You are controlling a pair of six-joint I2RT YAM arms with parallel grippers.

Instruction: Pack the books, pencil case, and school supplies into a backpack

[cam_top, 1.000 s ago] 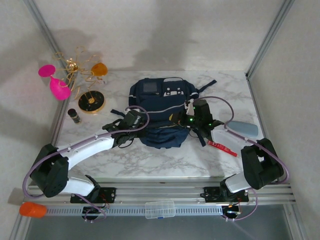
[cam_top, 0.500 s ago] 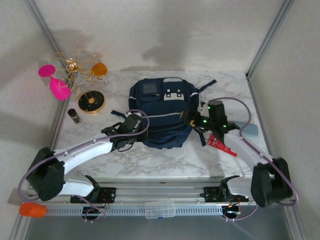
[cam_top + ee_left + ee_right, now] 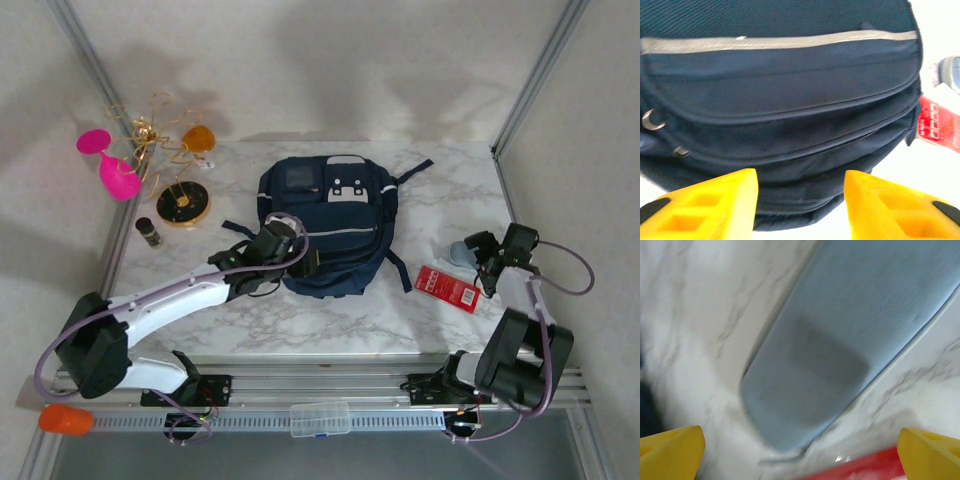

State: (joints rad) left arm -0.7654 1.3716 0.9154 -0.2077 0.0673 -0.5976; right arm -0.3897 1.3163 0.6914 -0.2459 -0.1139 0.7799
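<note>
The navy backpack (image 3: 325, 225) lies flat mid-table, pale stripe across its front. My left gripper (image 3: 300, 256) hovers at its near left edge, open; in the left wrist view the yellow fingers (image 3: 715, 200) stand apart with nothing gripped, the backpack (image 3: 780, 100) just beyond them. My right gripper (image 3: 482, 256) is at the far right, wide open over the grey-blue pencil case (image 3: 458, 253). The pencil case (image 3: 840, 340) lies on the marble ahead of my right gripper (image 3: 800, 452). The red school supplies packet (image 3: 447, 288) lies flat beside it, apart from both grippers. The books are out of view.
Pink glasses (image 3: 110, 165), a gold wire stand (image 3: 160, 135), a black-and-gold disc (image 3: 183, 204) and a small dark bottle (image 3: 150, 232) crowd the far left. A clear plastic box (image 3: 320, 418) sits on the front rail. A metal frame post (image 3: 530, 75) borders the right side.
Both grippers went from shut to open. My right arm swung away from the backpack's right side out to the pencil case. The left gripper shifted slightly right; the backpack settled flatter.
</note>
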